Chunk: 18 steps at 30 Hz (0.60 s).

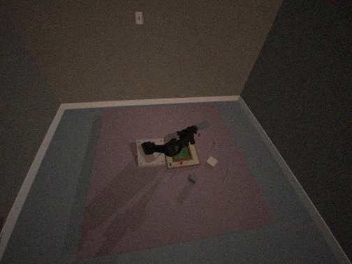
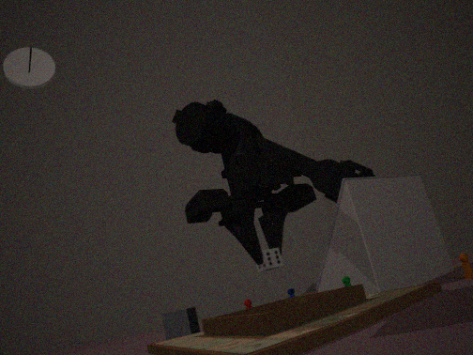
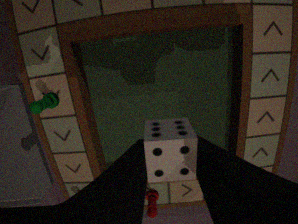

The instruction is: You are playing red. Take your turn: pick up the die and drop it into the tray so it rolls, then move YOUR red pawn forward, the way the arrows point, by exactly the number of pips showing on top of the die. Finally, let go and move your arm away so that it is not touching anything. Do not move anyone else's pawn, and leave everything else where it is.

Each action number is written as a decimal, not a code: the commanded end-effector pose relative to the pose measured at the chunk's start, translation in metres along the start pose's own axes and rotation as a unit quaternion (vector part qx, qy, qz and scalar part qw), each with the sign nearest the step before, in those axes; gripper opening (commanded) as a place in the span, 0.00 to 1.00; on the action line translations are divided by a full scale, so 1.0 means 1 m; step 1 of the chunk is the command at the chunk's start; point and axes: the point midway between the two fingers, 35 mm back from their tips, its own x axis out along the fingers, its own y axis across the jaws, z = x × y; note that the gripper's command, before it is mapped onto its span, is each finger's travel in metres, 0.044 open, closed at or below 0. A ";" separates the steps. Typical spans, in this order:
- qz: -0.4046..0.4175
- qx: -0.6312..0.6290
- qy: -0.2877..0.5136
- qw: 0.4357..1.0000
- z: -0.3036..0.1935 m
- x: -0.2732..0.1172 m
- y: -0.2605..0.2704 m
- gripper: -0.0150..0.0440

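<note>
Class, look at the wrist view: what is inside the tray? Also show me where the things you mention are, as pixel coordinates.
Only green floor and dark shadows show inside the tray (image 3: 165, 100). The die (image 3: 170, 150) and gripper (image 3: 168, 144) cover its near part, so nothing there can be seen.

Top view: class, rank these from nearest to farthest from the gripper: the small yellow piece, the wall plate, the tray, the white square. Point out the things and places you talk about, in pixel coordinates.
1. Tray (image 1: 182, 160) (image 2: 282, 316) (image 3: 247, 75): in the board's middle.
2. White square (image 1: 211, 161): right of the board.
3. Small yellow piece (image 1: 228, 170): farther right.
4. Wall plate (image 1: 139, 17): high on the wall.
</note>
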 end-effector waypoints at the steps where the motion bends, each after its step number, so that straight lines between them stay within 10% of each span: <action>1: 0.020 -0.005 -0.041 0.999 0.000 0.005 0.004 0.25; 18: 0.037 -0.008 -0.310 0.950 0.005 0.013 0.010 0.25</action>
